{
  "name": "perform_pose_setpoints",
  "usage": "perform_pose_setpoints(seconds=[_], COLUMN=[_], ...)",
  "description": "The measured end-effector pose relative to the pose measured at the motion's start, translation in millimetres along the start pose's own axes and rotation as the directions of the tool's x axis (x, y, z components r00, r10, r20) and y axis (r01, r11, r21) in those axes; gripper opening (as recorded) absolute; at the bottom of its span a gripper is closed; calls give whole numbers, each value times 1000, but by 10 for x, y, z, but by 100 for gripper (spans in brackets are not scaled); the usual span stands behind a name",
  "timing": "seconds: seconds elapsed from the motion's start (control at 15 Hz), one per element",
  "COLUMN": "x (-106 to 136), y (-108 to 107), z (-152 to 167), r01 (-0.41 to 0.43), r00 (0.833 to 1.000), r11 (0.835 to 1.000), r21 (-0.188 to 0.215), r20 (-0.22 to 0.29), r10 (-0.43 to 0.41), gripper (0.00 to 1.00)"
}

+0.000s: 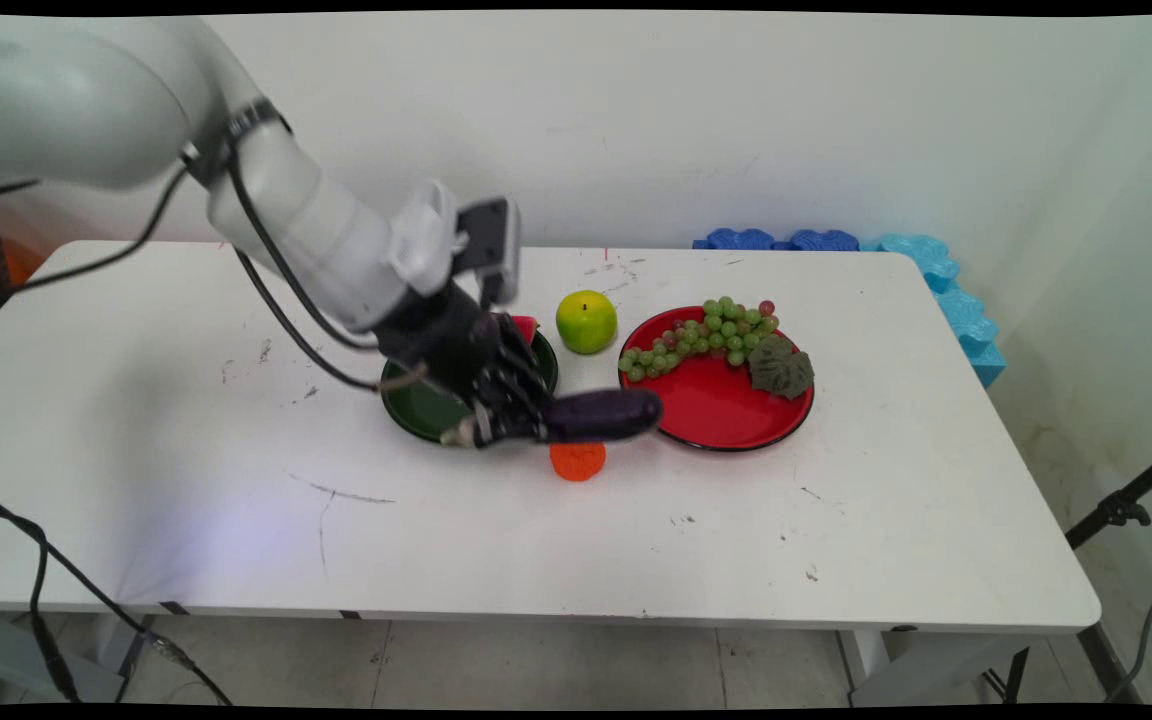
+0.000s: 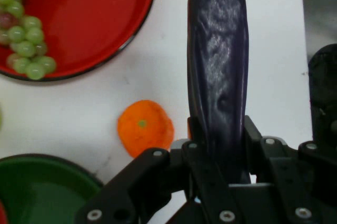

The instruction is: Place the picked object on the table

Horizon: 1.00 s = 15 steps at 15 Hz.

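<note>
— Inspector: Your pincer (image 2: 218, 145) is clenched on the eggplant (image 2: 217, 61)?
— Operator: Yes, held above the bench (image 1: 536, 540), over the orange (image 2: 145, 128), between green plate (image 1: 416, 410) and red plate (image 1: 726, 410).

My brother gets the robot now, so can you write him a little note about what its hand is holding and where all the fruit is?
Gripper: shut on the purple eggplant, held lengthwise, tip sticking out past the fingers.
The eggplant is between the green plate and the red plate, just above the orange fruit on the white table.
Red plate: green grapes and a dark green leaf on it.
Green plate: a watermelon slice shows at its far edge; the rest is partly hidden by the arm.
Green apple stands on the table behind and between the plates.
</note>
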Motion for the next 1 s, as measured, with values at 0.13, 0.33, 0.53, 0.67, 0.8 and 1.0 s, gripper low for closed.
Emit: perform_pose_setpoints(seconds=[0.13,0.33,0.53,0.67,0.8,1.0], x=[-15,-62,-131,-181,-210,-255], y=[76,176,228,254,268,287], z=[150,445,706,862,956,1108], r01=[-2,-7,-14,-18,-20,-22], r00=[1000,1000,1000,999,999,999], r11=[1000,1000,1000,1000,1000,1000], r21=[-3,-8,-11,-12,-13,-12], r20=[8,17,23,26,27,27], r10=[2,7,14,19,20,22], gripper=[0,0,0,0,0,0])
